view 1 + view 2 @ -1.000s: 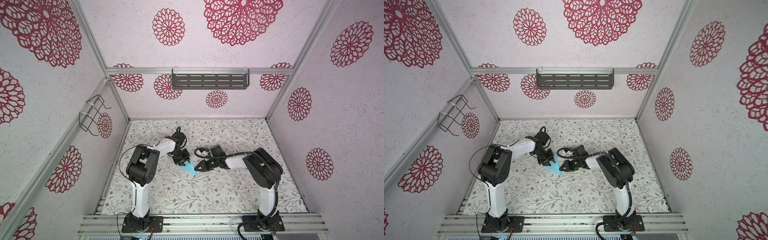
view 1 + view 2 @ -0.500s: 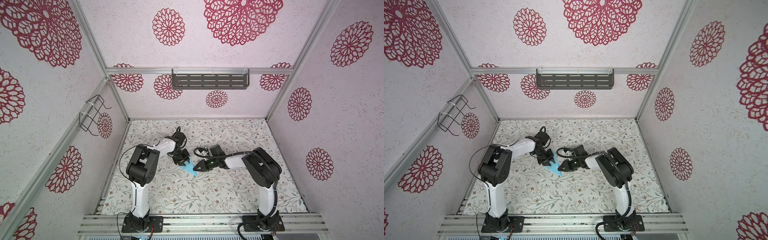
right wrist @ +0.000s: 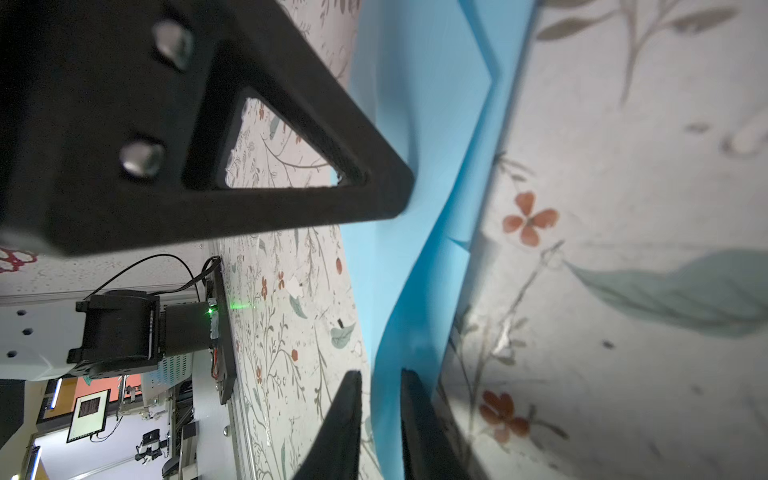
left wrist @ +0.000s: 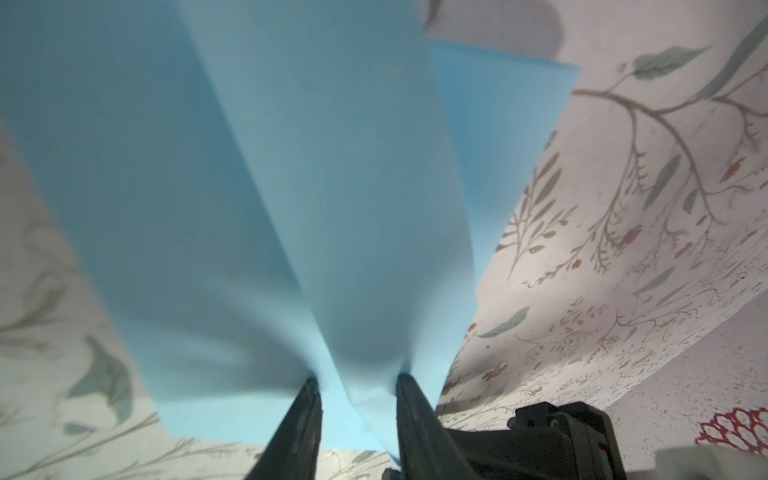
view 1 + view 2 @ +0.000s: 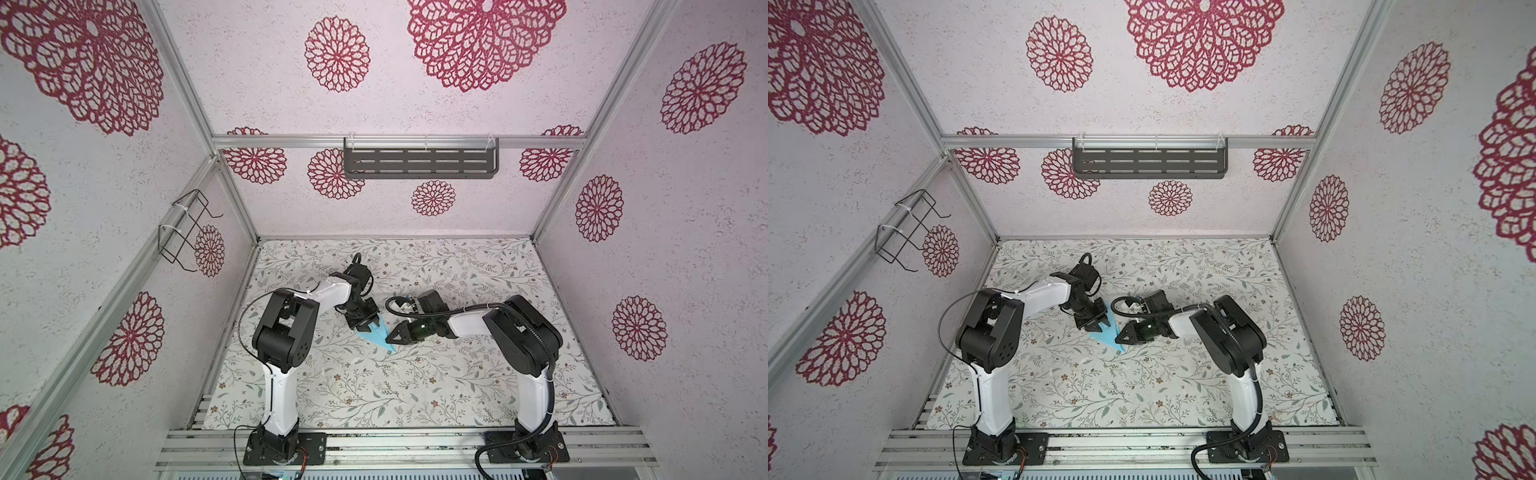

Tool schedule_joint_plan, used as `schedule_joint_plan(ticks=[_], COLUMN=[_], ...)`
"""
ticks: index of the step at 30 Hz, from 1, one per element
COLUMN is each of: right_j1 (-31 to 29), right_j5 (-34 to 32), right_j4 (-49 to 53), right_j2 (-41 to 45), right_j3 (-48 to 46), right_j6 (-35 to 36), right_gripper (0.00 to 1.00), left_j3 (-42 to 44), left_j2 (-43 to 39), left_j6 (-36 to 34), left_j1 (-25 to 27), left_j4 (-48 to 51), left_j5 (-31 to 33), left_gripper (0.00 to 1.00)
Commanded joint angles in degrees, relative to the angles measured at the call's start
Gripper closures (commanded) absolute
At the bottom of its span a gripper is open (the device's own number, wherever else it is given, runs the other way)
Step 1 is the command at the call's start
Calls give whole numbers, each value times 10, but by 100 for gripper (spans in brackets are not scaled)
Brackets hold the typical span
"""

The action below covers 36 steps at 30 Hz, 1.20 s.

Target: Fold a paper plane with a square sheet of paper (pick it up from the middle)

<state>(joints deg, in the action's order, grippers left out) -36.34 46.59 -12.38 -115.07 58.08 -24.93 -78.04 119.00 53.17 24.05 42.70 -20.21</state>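
Note:
The square sheet of paper is folded into a narrow, pointed, light-blue paper plane (image 5: pixel 376 336) (image 5: pixel 1104 334) on the floral mat, between both arms. My left gripper (image 5: pixel 366 325) (image 5: pixel 1097 322) stands over its wide end. In the left wrist view a raised centre fold of the paper plane (image 4: pixel 291 166) lies between the left gripper's parted fingers. My right gripper (image 5: pixel 390 337) (image 5: pixel 1120 336) is at the pointed end. In the right wrist view an upright edge of the paper plane (image 3: pixel 436 124) runs through the right gripper (image 3: pixel 380 386), with a slim gap beside one finger.
A dark slotted shelf (image 5: pixel 419 160) hangs on the back wall and a wire basket (image 5: pixel 185 228) on the left wall. Small white scraps (image 5: pixel 356 359) lie on the mat (image 5: pixel 415 395). A metal rail (image 5: pixel 395 440) with both arm bases runs along the front edge.
The right gripper has crept a little toward the left gripper along the paper's pointed end. The left arm and the paper have hardly moved.

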Motion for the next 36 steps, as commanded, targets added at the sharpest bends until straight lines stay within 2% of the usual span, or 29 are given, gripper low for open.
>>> schedule_joint_plan(ticks=[1,4,10,19,29,36], right_j1=[-5,-5,-1,10,12,14], right_j5=[-5,-9,-26,3,6,1], right_j4=[24,31,43,45,72,100], right_j2=[-2,-10,-22,-32,-48,-56], right_j3=[19,23,23,23,32,44], right_j6=[29,34,34,30,31,34], right_gripper=[77,78,86,92,94,94], left_j3=[88,89,90,89,24,57], left_j2=[187,187,181,152,21,-69], left_j6=[-7,-7,-8,-20,-64,-43], left_j1=[18,19,17,16,12,1], left_j4=[-38,-37,-38,-49,-65,-138], left_j5=[117,116,116,109,75,42], left_gripper=[66,66,66,66,65,65])
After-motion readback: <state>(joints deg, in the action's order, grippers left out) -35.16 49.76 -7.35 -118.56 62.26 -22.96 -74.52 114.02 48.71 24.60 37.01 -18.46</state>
